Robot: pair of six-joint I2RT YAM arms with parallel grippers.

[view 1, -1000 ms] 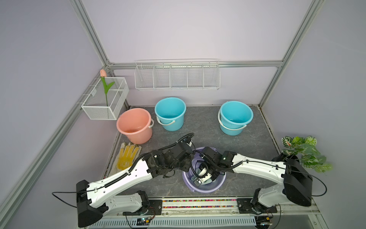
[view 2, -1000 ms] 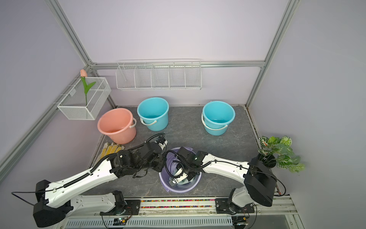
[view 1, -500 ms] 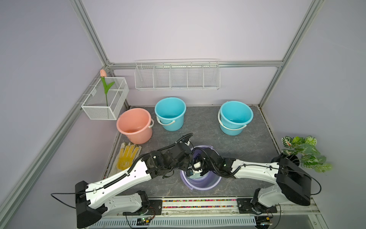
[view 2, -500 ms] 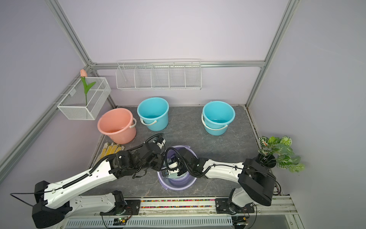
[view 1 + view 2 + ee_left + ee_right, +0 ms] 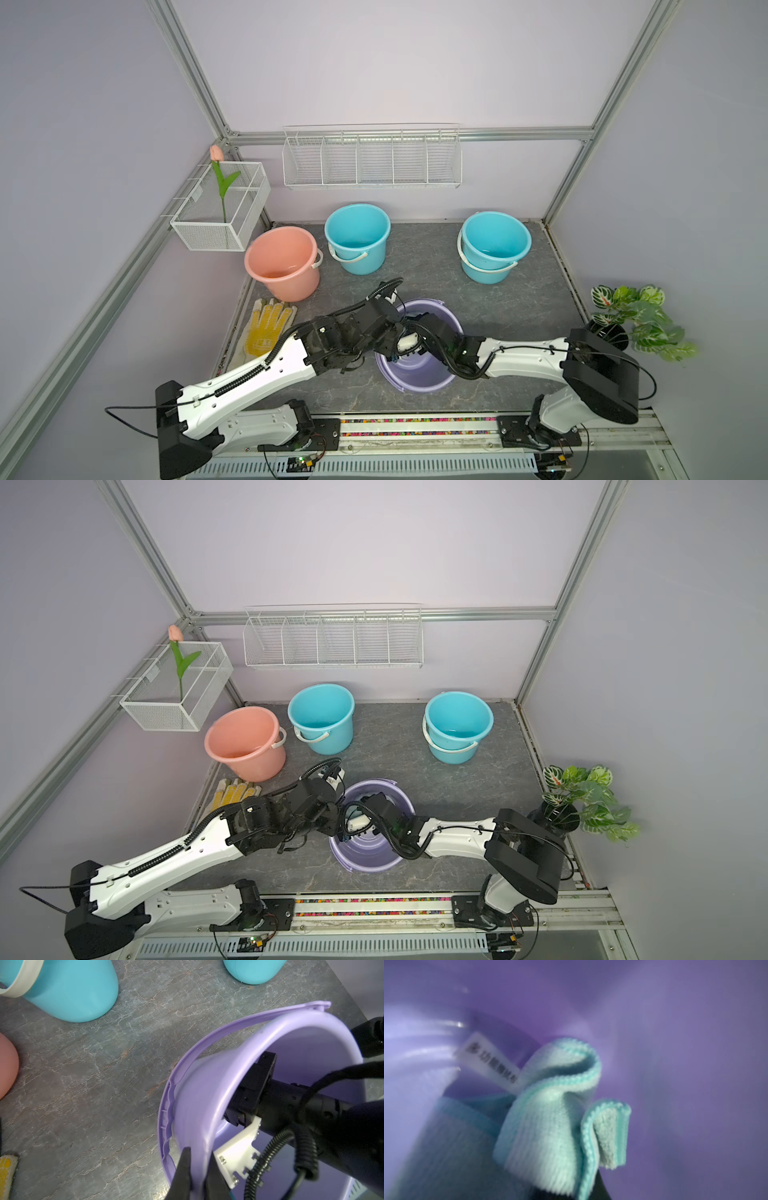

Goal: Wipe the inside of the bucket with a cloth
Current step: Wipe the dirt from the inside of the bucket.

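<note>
I am running two arms, and both tools are working at one lilac bucket (image 5: 415, 376).

The left gripper (image 5: 199, 1153) is pinching narrowly on the bucket's rim, with one black finger outside the wall and one inside. The right gripper (image 5: 566, 1190) is reaching down inside the bucket and is closed on a mint-green microfibre cloth (image 5: 550, 1126). The cloth is bunching in folds over the fingers, so I am seeing only dark slivers of them. Its white label (image 5: 492, 1061) is sticking out to one side. The cloth is lying against the lilac inner wall, on the side where the left gripper is holding the rim. Whether the bucket's base is sitting flat I cannot tell. Its handle (image 5: 218, 1028) is hanging down against the outside, on the left gripper's side.

Beyond the grippers, toward the back wall, three buckets are standing on the grey stone-patterned tabletop (image 5: 415, 270). A turquoise bucket (image 5: 357, 237) is standing straight ahead. A salmon-pink bucket (image 5: 282, 262) is standing just beside it on the left gripper's side. Another turquoise bucket (image 5: 494, 245) is standing well apart on the right gripper's side.

Near the left gripper's outer side, a white glove with yellow dots (image 5: 266, 328) is lying flat in front of the pink bucket. Far out on the right gripper's side, an artificial plant (image 5: 636, 320) is sitting at the table edge.

A white wire rack (image 5: 372, 156) is hanging on the back wall. A wire basket (image 5: 220, 216) on the left wall is holding an artificial tulip (image 5: 216, 153).
</note>
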